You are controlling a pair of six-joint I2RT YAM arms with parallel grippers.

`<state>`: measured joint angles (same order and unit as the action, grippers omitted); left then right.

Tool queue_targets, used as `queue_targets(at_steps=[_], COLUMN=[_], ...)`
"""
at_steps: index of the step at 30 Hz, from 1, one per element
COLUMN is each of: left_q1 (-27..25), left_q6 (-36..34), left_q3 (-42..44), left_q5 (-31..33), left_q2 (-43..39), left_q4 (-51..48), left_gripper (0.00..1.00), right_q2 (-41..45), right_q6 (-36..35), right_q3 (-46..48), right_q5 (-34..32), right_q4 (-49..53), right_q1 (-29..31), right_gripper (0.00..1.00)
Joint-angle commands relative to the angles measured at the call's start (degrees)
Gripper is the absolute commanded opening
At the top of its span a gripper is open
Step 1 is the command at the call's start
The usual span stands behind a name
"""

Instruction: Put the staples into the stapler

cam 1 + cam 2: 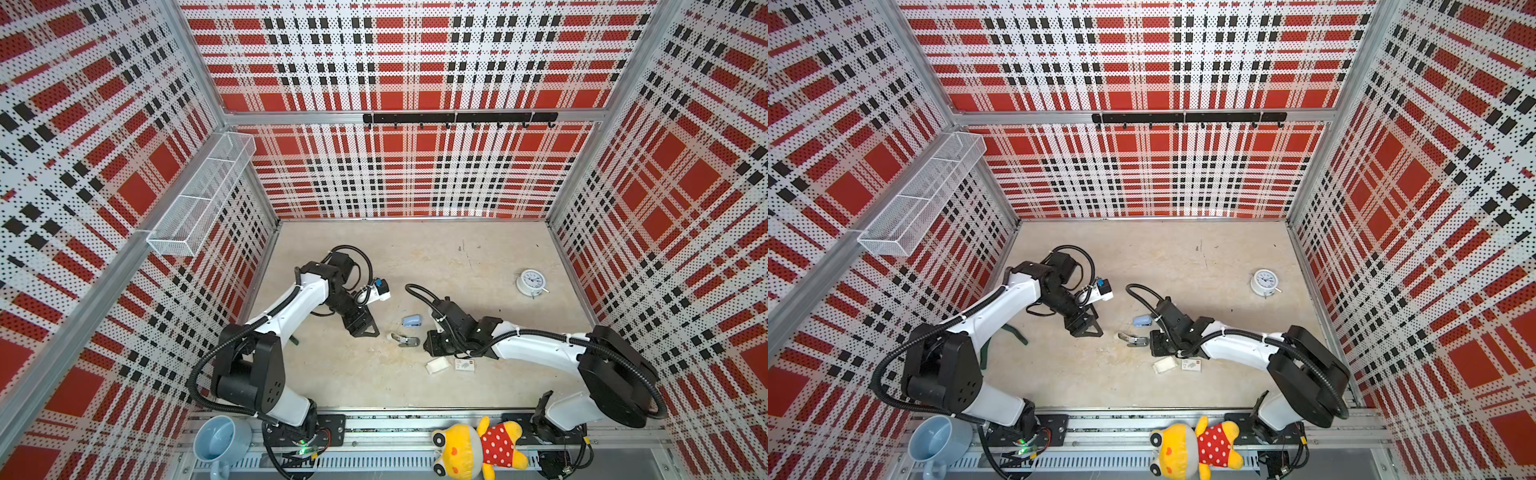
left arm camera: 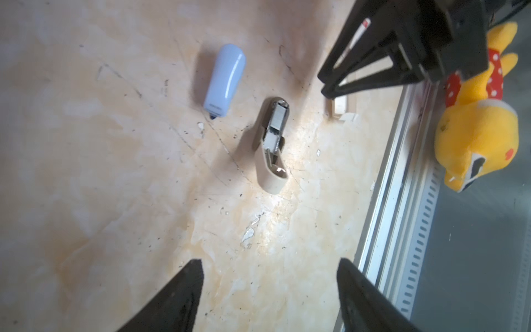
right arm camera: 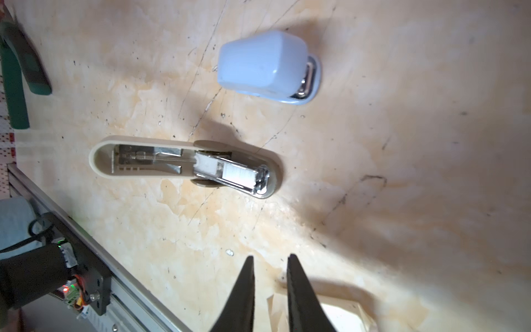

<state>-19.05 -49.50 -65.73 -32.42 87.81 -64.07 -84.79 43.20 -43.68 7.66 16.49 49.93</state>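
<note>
Operator: Position of the stapler (image 3: 264,64)?
Technician: Light-blue unit, closed, lying flat on the bench (image 1: 365,386). It sits just beside the grey-beige stapler (image 3: 186,163), not touching it.
Operator: Condition of the grey-beige stapler?
Technician: Hinged open, cover swung back. The staples (image 3: 240,173), a silver-grey block, sit in its exposed metal channel at the nose end.
Operator: Left claw (image 2: 268,261)?
Technician: Jaws stand wide apart, nothing between them. The claw hangs above bare bench near the grey-beige stapler, on the left arm's side of it, clear of both staplers.
Operator: Right claw (image 3: 270,256)?
Technician: Jaws stand a narrow gap apart; nothing is gripped. The claw is on the opposite side of the grey-beige stapler, near it, over the edge of the white card tray (image 1: 438,365).
Operator: Tray contents?
Technician: Cannot tell; the tray shows only washed-out white. The white printed sleeve (image 1: 465,365) lies just beside the tray, farther from the grey-beige stapler.
Operator: Other items?
Technician: An alarm clock (image 1: 531,282) rests on the bench, well apart from the grey-beige stapler, on the right arm's side.
</note>
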Motion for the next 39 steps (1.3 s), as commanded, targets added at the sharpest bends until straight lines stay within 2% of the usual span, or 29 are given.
queue_targets(at_steps=[1,8,13,21,36,39], left_q1=[-3.41,-5.2,-5.65,-9.3,-12.2,-12.87], left_q6=[-8.33,-15.04,-13.9,-11.57,-8.84,-8.45], left_q3=[-2.83,-3.0,-2.25,2.05,2.52,2.63], left_q5=[4.07,6.39,7.8,11.51,11.49,11.59], left_q2=[0.94,5.01,6.7,3.92,5.22,5.72], left_q4=[-4.33,-4.04,0.24,8.98,12.21,12.26], left_gripper=[0.76,0.77,0.75,0.71,0.63,0.57], right_q2=[1.25,-0.84,-3.23,-6.08,-7.16,-7.74], right_q6=[2.99,5.01,5.21,6.26,6.9,6.94], right_q3=[1.72,4.15,2.83,3.29,4.05,3.87], right_q5=[1.66,6.99,8.53,9.39,10.88,11.19], right_q4=[-1.88,-9.8,-10.3,-13.66,-17.9,-18.25], right_q1=[-1.58,-3.97,-4.4,-5.64,-7.09,-7.2], right_gripper=[0.23,0.23,0.22,0.2,0.18,0.18])
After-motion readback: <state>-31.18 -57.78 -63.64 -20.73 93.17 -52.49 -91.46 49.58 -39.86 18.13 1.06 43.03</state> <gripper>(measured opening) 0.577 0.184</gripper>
